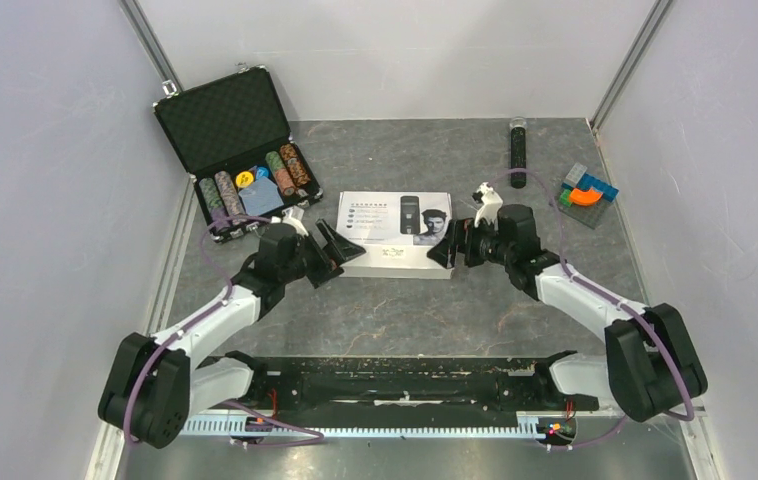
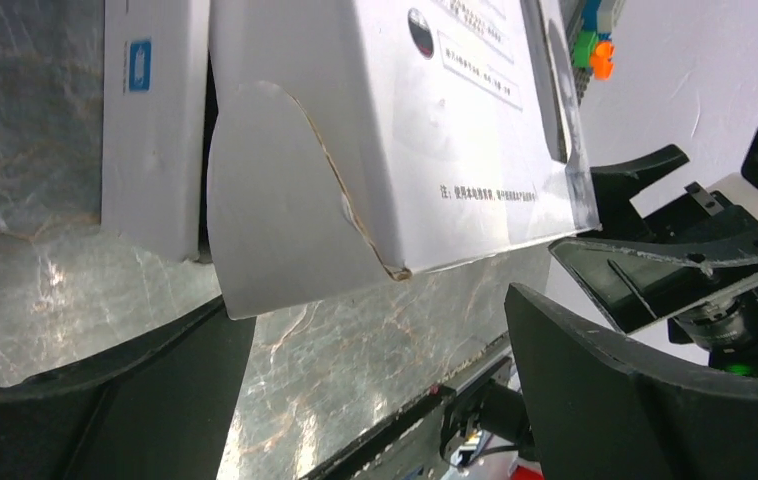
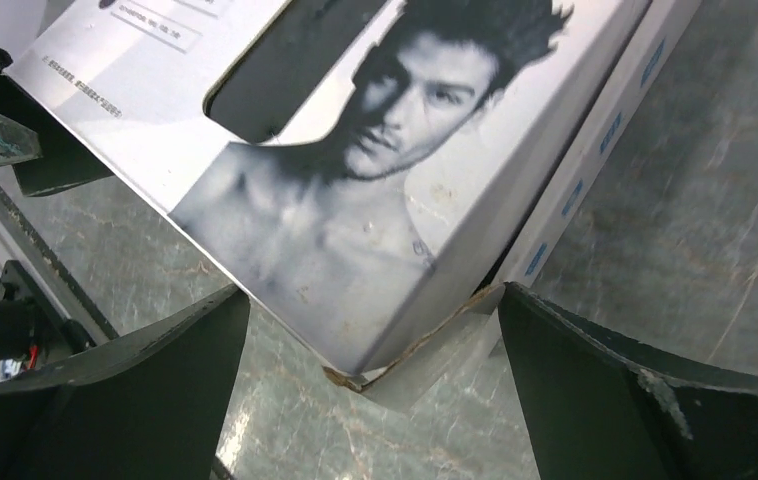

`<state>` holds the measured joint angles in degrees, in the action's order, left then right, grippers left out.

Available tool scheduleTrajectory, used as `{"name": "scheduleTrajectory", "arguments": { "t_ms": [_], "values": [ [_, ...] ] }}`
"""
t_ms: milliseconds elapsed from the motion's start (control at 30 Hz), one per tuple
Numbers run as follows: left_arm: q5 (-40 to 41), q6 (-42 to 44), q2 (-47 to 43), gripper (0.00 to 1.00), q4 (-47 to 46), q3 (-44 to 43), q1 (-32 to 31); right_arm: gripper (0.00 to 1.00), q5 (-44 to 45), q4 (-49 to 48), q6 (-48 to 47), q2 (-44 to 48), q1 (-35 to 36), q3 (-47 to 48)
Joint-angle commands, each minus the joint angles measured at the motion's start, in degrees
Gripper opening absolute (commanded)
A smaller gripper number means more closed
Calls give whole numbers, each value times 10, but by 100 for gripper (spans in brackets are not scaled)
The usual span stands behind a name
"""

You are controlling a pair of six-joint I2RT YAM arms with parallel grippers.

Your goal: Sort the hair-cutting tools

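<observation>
A lopsided squeeze from either claw could skid the white clipper box (image 1: 395, 235) across the table, crush its card or tear its end flap (image 2: 285, 200), which looks frayed and loose. Nearest you, both arms reach forward from their bases and bend inward, so the left gripper (image 1: 333, 250) and right gripper (image 1: 452, 245) face each other at opposite ends of the box, each spread wide and holding nothing. You cannot see the clipper or its combs, which are probably inside that box. Farther back lie a chip case (image 1: 235, 150) and a black stick (image 1: 518, 152).
</observation>
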<state>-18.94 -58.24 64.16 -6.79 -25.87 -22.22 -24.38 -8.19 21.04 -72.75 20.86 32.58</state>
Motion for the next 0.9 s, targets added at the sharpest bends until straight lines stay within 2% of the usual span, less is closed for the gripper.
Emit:
{"name": "scheduleTrajectory", "arguments": {
  "t_ms": [0, 200, 367, 600, 867],
  "values": [
    [72, 89, -27, 100, 77, -61, 2, 98, 12, -3, -66, 25, -9, 38],
    [156, 206, -87, 100, 194, -94, 2, 98, 87, 50, -146, 85, -10, 15],
    [171, 243, -91, 100, 223, -117, 2, 98, 100, 43, -174, 128, -10, -3],
    [123, 302, -36, 100, 224, -175, 1, 98, 63, -13, -194, 145, -10, -18],
    [89, 404, 31, 100, 245, -234, 2, 94, 2, -49, -193, 95, -10, -25]
  ]
}}
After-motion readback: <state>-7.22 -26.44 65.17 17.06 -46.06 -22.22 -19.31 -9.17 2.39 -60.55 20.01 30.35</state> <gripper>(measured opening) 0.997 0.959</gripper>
